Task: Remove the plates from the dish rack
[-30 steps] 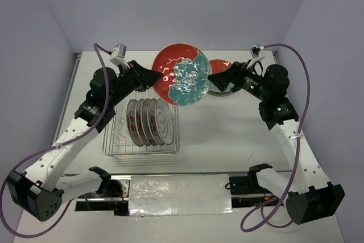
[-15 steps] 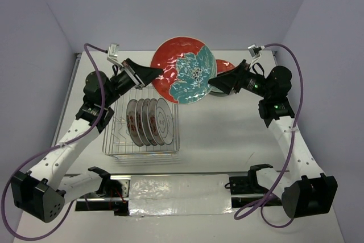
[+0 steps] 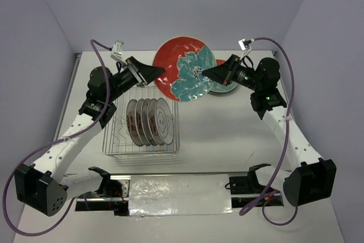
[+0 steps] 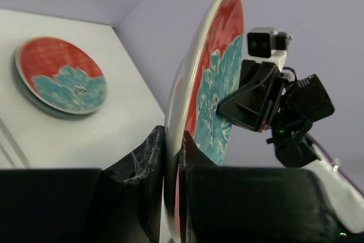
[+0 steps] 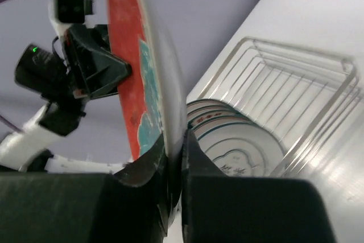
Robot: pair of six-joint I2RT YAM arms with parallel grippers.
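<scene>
Top external view: the white desk (image 3: 227, 135) carries the wire dish rack (image 3: 112, 140), which sits below the left claw (image 3: 161, 73). The large red plate (image 3: 181, 78) is held up off the desk between both claws. The left claw pinches one rim and the right claw (image 3: 206, 72) pinches the opposite rim. A row of white plates (image 3: 149, 121) stands on edge in the rack, nearer the left claw. A second red plate (image 3: 226, 87) lies flat on the desk beneath the right claw.

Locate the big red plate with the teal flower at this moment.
Top view: the big red plate hangs tilted at centre back, beyond the dish rack, its rim pinched by the left gripper and the right gripper.
</scene>
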